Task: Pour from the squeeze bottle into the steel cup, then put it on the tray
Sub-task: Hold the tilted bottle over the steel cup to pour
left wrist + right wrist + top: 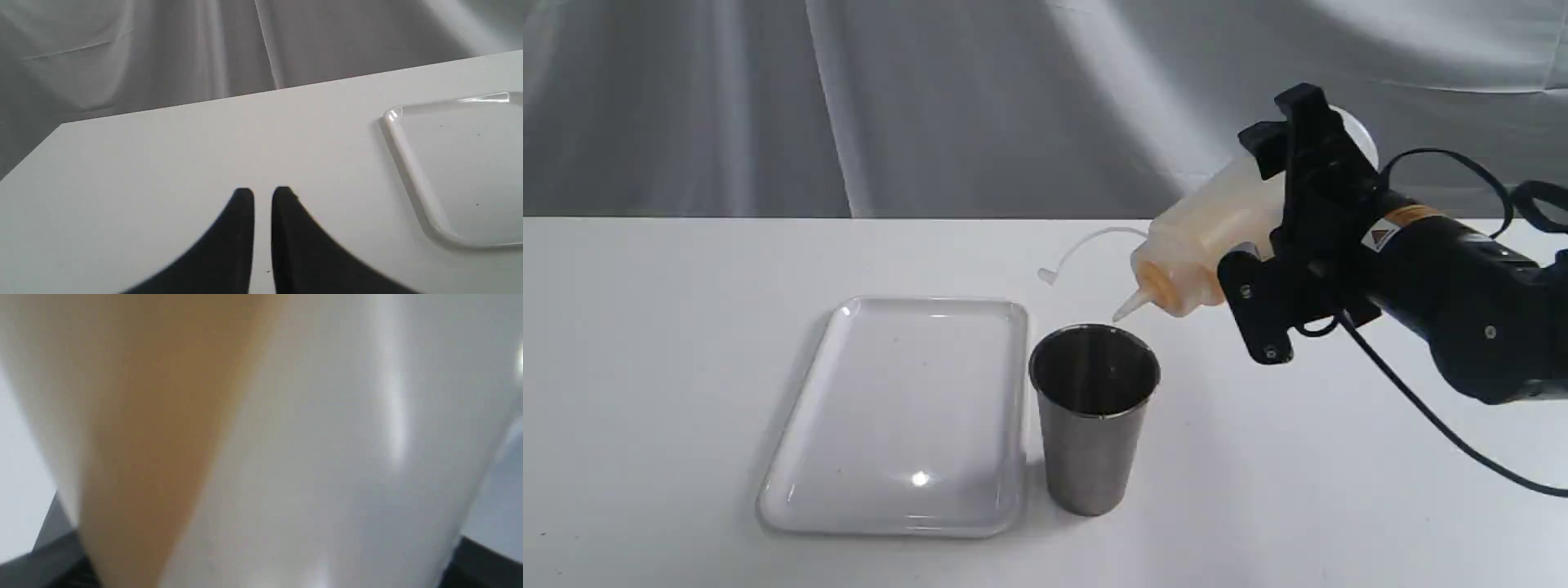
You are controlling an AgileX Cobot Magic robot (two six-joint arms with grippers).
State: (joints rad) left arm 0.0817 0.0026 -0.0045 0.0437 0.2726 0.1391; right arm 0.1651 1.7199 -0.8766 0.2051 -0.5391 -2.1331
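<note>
My right gripper (1262,237) is shut on the squeeze bottle (1209,233) and holds it tilted in the air, nozzle down and leftward. The cone nozzle tip (1125,310) hovers just above the far right rim of the steel cup (1093,433), which stands upright on the table. No stream shows. Amber liquid lies toward the bottle's neck. The thin cap strap (1086,242) curls out to the left. The white tray (907,523) lies flat just left of the cup. In the right wrist view the bottle (327,437) fills the picture. My left gripper (262,196) is shut over bare table.
The white table (645,367) stretches around the tray and cup. A grey cloth backdrop (931,106) hangs behind the table's far edge. The tray's corner and rim (408,171) show in the left wrist view, off to one side of the fingers. My right arm's black cable (1437,425) hangs over the table.
</note>
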